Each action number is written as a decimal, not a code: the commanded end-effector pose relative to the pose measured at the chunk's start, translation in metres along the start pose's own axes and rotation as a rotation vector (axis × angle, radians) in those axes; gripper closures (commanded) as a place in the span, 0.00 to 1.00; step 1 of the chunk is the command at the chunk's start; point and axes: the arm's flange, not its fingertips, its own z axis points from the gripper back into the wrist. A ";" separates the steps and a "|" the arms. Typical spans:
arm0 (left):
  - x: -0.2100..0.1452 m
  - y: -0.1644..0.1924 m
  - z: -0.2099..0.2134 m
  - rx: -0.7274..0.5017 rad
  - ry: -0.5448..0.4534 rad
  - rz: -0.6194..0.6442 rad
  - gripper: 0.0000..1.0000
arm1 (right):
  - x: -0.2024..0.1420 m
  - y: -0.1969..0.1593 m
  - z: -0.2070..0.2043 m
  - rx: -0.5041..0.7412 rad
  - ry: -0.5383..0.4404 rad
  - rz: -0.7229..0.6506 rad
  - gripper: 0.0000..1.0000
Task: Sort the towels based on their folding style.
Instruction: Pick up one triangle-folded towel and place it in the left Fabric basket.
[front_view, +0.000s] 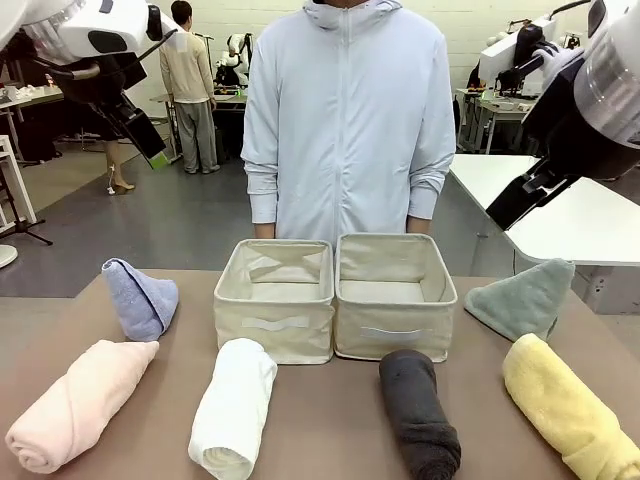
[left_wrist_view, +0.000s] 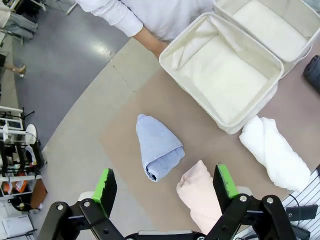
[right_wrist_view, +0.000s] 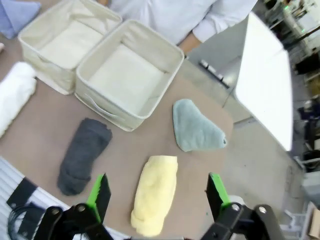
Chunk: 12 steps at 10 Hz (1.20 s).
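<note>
Four rolled towels lie along the table's near side: pink (front_view: 78, 403), white (front_view: 236, 405), dark grey (front_view: 418, 410) and yellow (front_view: 568, 405). A light blue triangle towel (front_view: 140, 297) sits at the left, a sage-green triangle (front_view: 522, 297) at the right. My left gripper (left_wrist_view: 165, 187) hangs open high above the blue (left_wrist_view: 157, 146) and pink (left_wrist_view: 199, 194) towels, holding nothing. High over the yellow (right_wrist_view: 155, 192) and green (right_wrist_view: 194, 126) towels, my right gripper (right_wrist_view: 157, 192) is open and empty too. Both arms are raised at the front view's top corners.
Two empty beige fabric bins (front_view: 275, 293) (front_view: 392, 290) stand side by side mid-table. A person in a pale zip jacket (front_view: 350, 110) stands close behind them. A white table (front_view: 560, 205) lies to the right, past the table edge.
</note>
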 end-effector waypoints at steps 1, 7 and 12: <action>-0.004 -0.002 0.002 0.003 -0.003 0.002 0.00 | -0.005 -0.005 -0.016 0.088 0.041 0.008 0.00; -0.055 0.083 0.012 -0.628 -0.330 -0.050 0.00 | -0.038 -0.109 0.008 0.589 -0.117 0.062 0.00; -0.146 0.171 -0.022 -0.772 -0.336 0.002 0.00 | -0.120 -0.221 -0.038 0.840 -0.303 -0.072 0.00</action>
